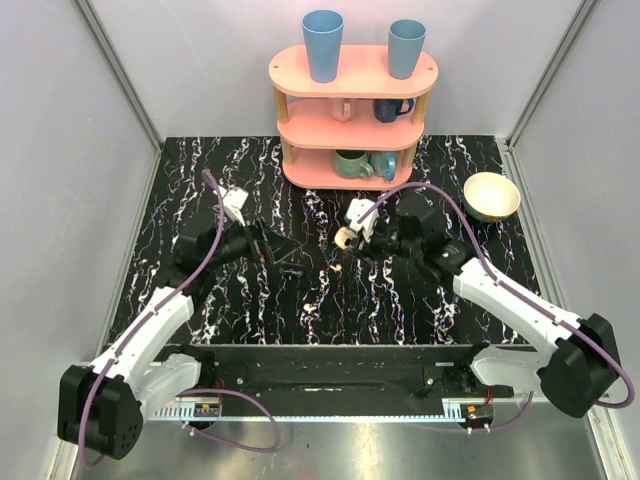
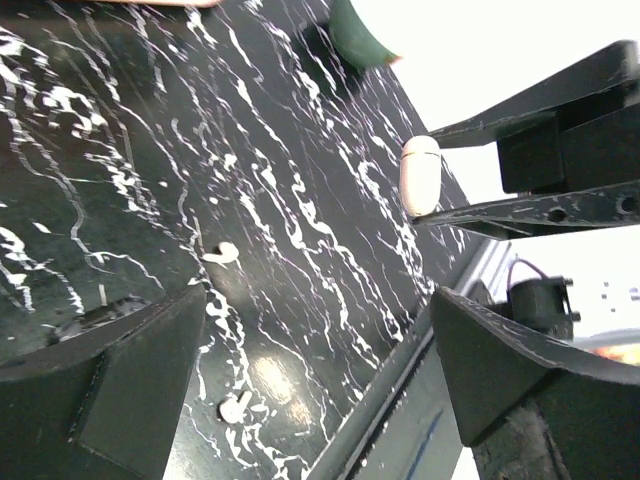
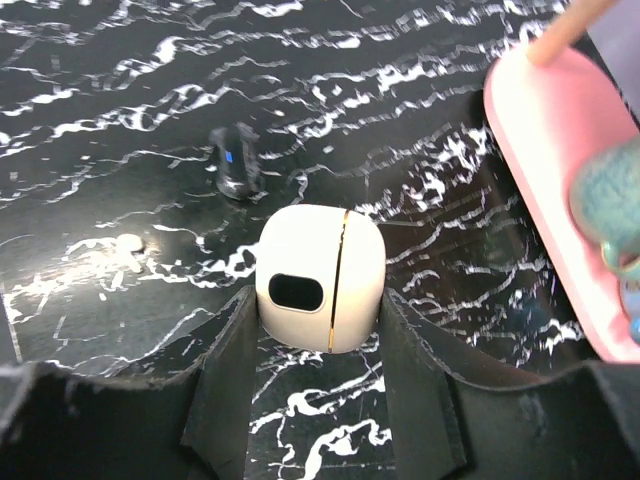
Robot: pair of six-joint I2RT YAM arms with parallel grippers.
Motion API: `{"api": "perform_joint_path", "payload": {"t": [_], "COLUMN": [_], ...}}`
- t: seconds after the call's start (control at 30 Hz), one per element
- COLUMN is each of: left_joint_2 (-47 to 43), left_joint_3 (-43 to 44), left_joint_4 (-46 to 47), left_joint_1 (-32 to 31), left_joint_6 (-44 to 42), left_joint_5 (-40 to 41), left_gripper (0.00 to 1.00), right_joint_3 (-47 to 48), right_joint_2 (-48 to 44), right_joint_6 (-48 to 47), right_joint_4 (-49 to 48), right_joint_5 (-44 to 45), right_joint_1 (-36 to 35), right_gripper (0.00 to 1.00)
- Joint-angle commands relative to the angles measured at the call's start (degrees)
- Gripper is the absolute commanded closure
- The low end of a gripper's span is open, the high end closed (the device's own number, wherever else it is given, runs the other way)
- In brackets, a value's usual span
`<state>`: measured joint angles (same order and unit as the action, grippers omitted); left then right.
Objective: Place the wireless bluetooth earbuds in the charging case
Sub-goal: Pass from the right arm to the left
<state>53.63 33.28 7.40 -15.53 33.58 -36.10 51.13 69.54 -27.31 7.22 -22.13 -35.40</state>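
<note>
The right hand [image 3: 318, 312] pinches the case [image 3: 320, 275] by its two sides, near the middle of the tabletop [image 1: 250, 320] and in front of the pink shelf [image 1: 352, 75]. The left hand [image 2: 318, 300] is spread wide and holds nothing, on the left-edge side of the case. Two earbuds [image 2: 222, 252] lie loose on the tabletop under it, apart from each other and from the case.

Shelf: pink 3-tier wooden shelf [image 1: 353, 115], far beyond the right pincer [image 1: 350, 240].
Tumblers: 2 blue plastic tumblers [image 1: 322, 45] [image 1: 406, 48], on its top tier.
Bowl: round cream bowl [image 1: 491, 195], well right of the pincer.
Table: black white-veined table [image 1: 250, 300], beneath the pincer.
</note>
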Motion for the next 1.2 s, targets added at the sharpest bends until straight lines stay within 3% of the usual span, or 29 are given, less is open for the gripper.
{"api": "perform_joint_path", "payload": {"t": [0.0, 0.27, 0.53, 0.87, 1.17], "left_joint_2": [1.4, 3.5, 6.0, 7.5, 8.5], "left_joint_3": [4.8, 8.8, 11.0, 4.1, 4.3], "left_joint_4": [1.7, 2.5, 3.9, 24.9, 20.9], "left_joint_1": [-2.1, -5.9, -10.7, -12.1, -13.4], "left_joint_6": [-4.4, -5.4, -6.3, 6.6, 4.2], "left_joint_5": [-7.1, -11.7, -15.4, -10.3, -9.7], "left_gripper": [0.01, 0.01, 0.02, 0.19, 0.22], "right_joint_3": [3.3, 6.9, 8.3, 7.9, 7.8], "right_joint_2": [-3.4, -5.8, -4.6, -4.6, -4.9], "right_joint_6": [-4.9, -7.7, -7.9, -5.6, -5.7], "right_joint_4": [2.3, 6.3, 6.9, 4.6, 3.4], "right_joint_5": [1.6, 6.5, 9.4, 10.8, 11.4], "right_joint_1": [-4.6, -12.8, -15.7, -17.5, -17.5], "right_gripper": [0.82, 0.84, 0.86, 0.87, 0.87]}}
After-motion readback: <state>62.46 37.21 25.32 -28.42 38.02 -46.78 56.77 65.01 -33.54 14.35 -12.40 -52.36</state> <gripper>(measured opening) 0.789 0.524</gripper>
